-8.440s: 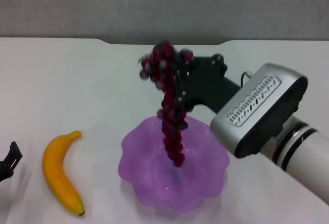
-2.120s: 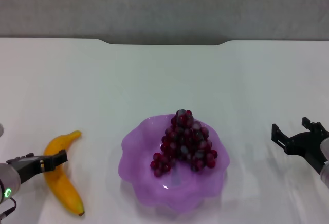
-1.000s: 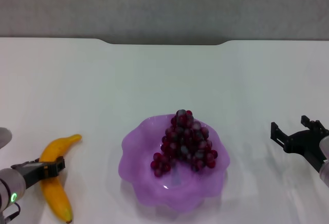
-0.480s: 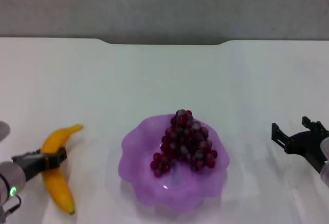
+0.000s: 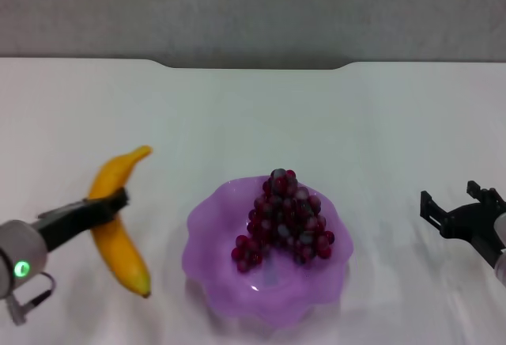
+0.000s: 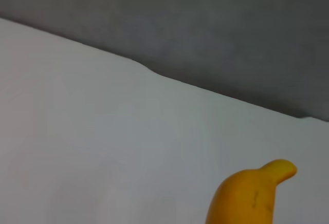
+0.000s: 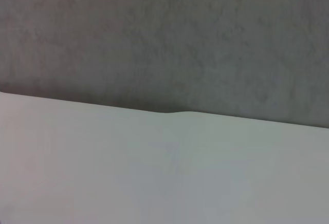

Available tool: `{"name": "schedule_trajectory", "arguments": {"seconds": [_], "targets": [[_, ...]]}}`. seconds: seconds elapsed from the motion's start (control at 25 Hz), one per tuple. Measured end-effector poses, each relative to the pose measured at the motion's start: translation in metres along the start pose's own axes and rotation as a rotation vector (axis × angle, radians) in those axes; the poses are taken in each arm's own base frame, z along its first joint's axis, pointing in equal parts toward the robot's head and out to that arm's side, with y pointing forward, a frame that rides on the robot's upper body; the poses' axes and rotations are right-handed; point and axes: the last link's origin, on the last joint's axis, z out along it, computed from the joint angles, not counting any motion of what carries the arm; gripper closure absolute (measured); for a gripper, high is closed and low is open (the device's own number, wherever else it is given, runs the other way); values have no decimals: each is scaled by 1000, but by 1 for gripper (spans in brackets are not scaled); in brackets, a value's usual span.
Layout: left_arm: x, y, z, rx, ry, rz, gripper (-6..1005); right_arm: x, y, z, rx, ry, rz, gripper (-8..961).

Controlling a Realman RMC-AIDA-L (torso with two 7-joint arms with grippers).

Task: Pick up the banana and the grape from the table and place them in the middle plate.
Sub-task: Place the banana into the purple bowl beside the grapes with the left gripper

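While the left gripper [image 5: 111, 202] clamps the banana [image 5: 118, 226] near the table's [image 5: 237, 115] left edge, the right gripper [image 5: 458, 217] waits open by the right edge.

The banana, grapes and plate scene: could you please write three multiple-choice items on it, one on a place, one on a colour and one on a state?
1. Where are the grapes?
A. in the plate
B. on the table
C. in the right gripper

2. What colour is the plate?
A. green
B. purple
C. white

3. What is the state of the left gripper?
A. open over the plate
B. out of view
C. shut on the banana

Answers: 1 A, the bunch lies inside the scalloped rim. 2 B, the dish is translucent purple. 3 C, its fingers cross the banana's middle in the head view.
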Motion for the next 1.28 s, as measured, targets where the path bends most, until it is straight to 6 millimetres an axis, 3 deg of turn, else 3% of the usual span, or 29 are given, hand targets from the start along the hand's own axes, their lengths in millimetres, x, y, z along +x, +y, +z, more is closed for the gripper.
{"name": "schedule_trajectory", "arguments": {"seconds": [0.36, 0.64, 0.8, 1.28], "targets": [[-15, 74, 4, -264, -66, 79, 400, 1, -4, 1, 10, 4, -7, 95], [-23, 88, 16, -321, -76, 83, 385, -1, -2, 1, 4, -1, -5, 95], [-27, 87, 28, -290, -52, 71, 377, -2, 0, 2, -1, -5, -15, 96], [-43, 96, 40, -197, 35, 137, 352, -6, 2, 4, -11, -13, -23, 96]]}}
